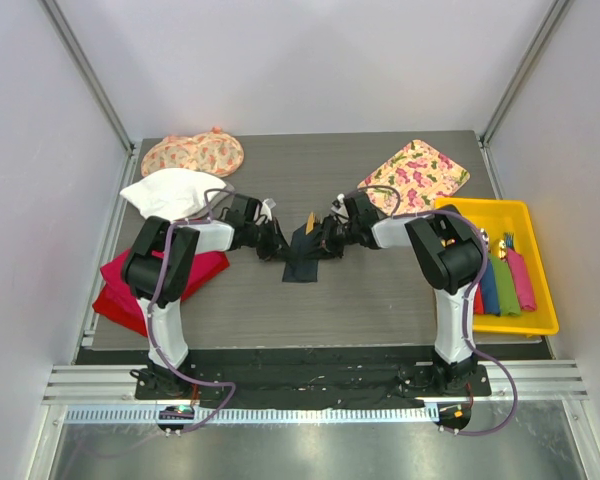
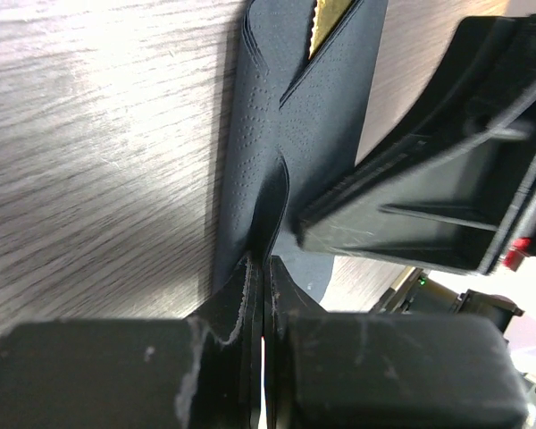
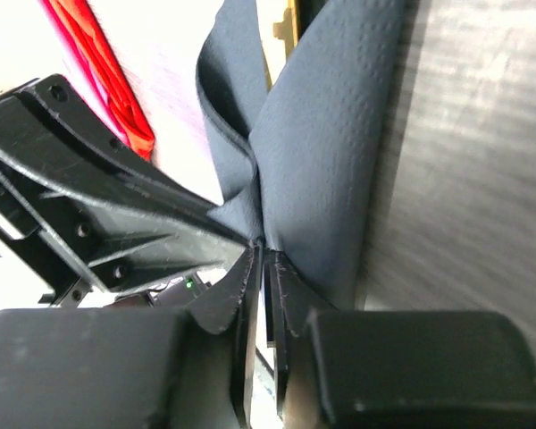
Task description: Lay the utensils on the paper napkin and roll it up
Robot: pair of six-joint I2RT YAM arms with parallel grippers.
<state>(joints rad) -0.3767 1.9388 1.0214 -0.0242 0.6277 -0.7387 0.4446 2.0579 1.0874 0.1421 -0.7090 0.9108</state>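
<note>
Across the whole workspace we see a dark grey, wood-grained counter point(image 1: 380, 300), closed in by pale walls point(image 1: 310, 60) at the back and on both sides. At its right edge sits a yellow tray point(image 1: 540, 325) with blue, green and pink rolls point(image 1: 507, 283) side by side in it. A red cloth point(image 1: 120, 295) lies at the left edge, a white cloth point(image 1: 170, 190) lies beyond it, and a floral cloth point(image 1: 415, 175) lies at the far right.

We find the paper napkin point(image 1: 305, 255) at the counter's centre, between the two arms, folded into a narrow dark bundle. Its long axis runs from the near side to the far side, leaning slightly. The tan utensils point(image 1: 309, 218) poke out of its far end, tips pointing to the back wall. In the left wrist view one utensil shows as a gold sliver inside the fold.

We see the left jaws pressed together on the napkin's left edge. The right jaws pinch a fold on its right edge, with only a hairline slit between them.
</note>
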